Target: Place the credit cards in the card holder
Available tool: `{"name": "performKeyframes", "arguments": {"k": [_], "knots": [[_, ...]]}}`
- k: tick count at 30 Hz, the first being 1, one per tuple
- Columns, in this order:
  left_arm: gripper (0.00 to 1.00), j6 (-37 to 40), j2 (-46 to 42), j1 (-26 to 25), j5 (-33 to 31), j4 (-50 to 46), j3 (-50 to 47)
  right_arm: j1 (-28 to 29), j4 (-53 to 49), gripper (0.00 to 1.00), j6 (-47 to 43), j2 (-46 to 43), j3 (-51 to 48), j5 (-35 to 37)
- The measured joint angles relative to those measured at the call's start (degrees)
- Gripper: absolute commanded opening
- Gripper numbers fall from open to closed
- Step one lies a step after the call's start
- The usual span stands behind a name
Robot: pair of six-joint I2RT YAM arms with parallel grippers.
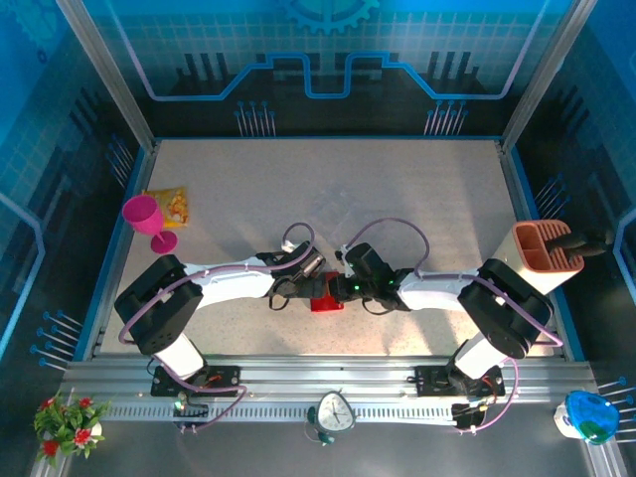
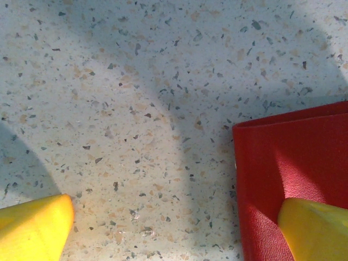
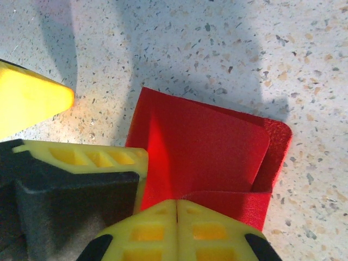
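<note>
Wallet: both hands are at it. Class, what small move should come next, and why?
Probably raise the right hand slightly to open the wallet: it looks shut on the wallet's near edge, while one finger of the open left hand lies over the wallet, seemingly pinning it.

Top looks down; wrists closely share card holder [image 3: 206, 147].

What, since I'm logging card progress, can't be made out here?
Contents of card holder pocket: right wrist view, hidden by its flap and right claw.
Rest of card holder: left wrist view, cut off by frame edge, under a left claw finger.
Top view: card holder too small.
</note>
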Motion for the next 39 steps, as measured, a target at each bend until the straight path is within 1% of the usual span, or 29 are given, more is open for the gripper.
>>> {"name": "performKeyframes", "arguments": {"k": [14,26,31,36,39], "knots": [[0.99,-0.1,0.0,0.0,0.0,0.0,0.0,0.2,2.1,0.0,2.0,0.6,-0.8,0.7],[0.99,-0.2,0.0,0.0,0.0,0.2,-0.2,3.1,2.8,0.0,2.8,1.4,-1.0,6.2],[0.99,-0.2,0.0,0.0,0.0,0.7,-0.4,3.5,3.7,0.0,3.7,1.0,-1.6,7.2],[0.99,-0.2,0.0,0.0,0.0,0.8,-0.5,3.8,1.7,0.0,3.8,0.1,-0.8,7.3],[0.99,-0.2,-0.1,0.0,0.0,0.8,-0.5,3.7,-2.2,0.09,3.4,-0.3,1.1,6.9]]}}
